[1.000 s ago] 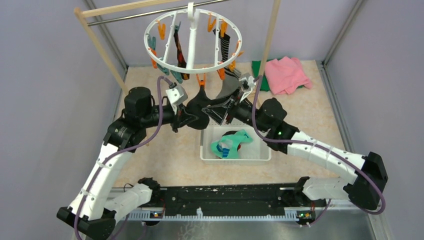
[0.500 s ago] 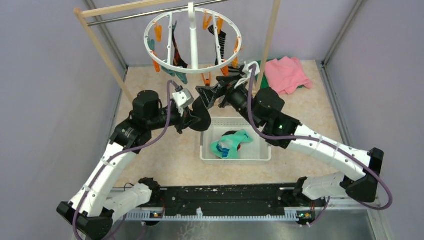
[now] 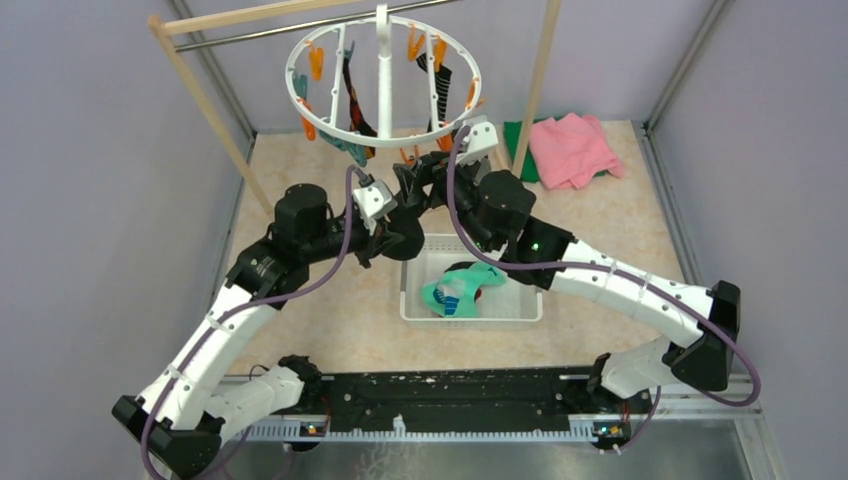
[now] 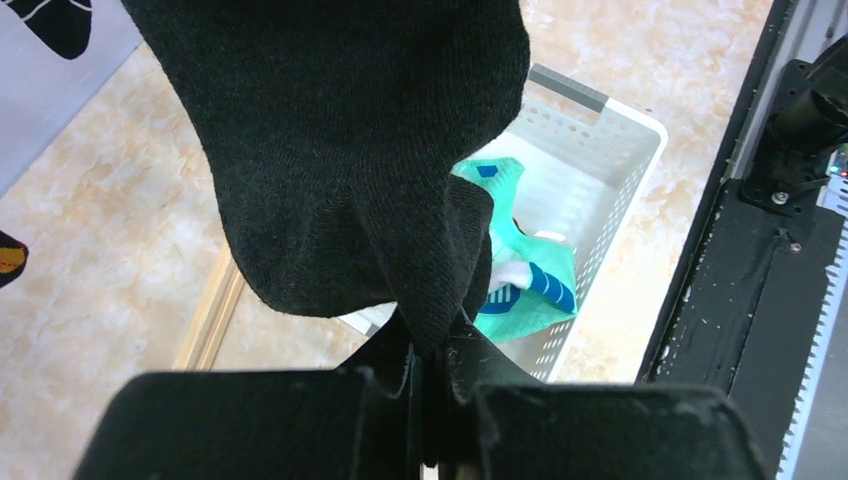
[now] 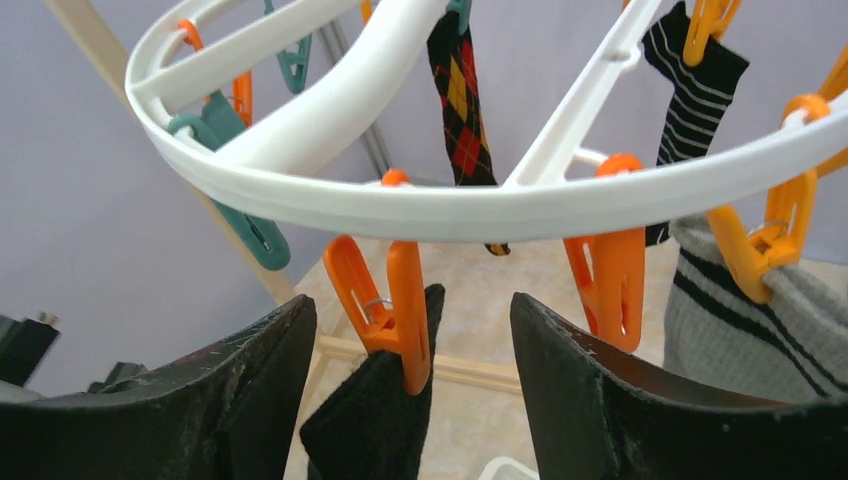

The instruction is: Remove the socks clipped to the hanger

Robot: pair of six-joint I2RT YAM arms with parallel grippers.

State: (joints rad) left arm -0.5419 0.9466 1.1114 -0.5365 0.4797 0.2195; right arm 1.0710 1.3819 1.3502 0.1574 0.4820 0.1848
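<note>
Firmly, the left gripper [image 4: 432, 400] is pinched together on the lower end of the black sock [image 4: 340, 150], with the white basket [image 4: 610, 130] and a teal sock [image 4: 520, 290] in it beyond. The right gripper [image 5: 410, 320] holds its jaws apart either side of the orange clip [image 5: 385, 300] that bites the black sock's top, just under the hanger [image 5: 450, 205] ring.

- The black sock [image 4: 340, 170] is matt knitted cloth with a fine rib.
- The hanger [image 5: 460, 212] is smooth white plastic with a faint sheen.
- The orange clip [image 5: 390, 300] is glossy plastic with a thin metal spring.
- The basket [image 4: 615, 150] is white perforated plastic.
- The rack [image 3: 205, 100] has bare wooden posts and a grey metal bar.
- The tabletop [image 3: 330, 300] looks smooth, beige and marbled.
</note>
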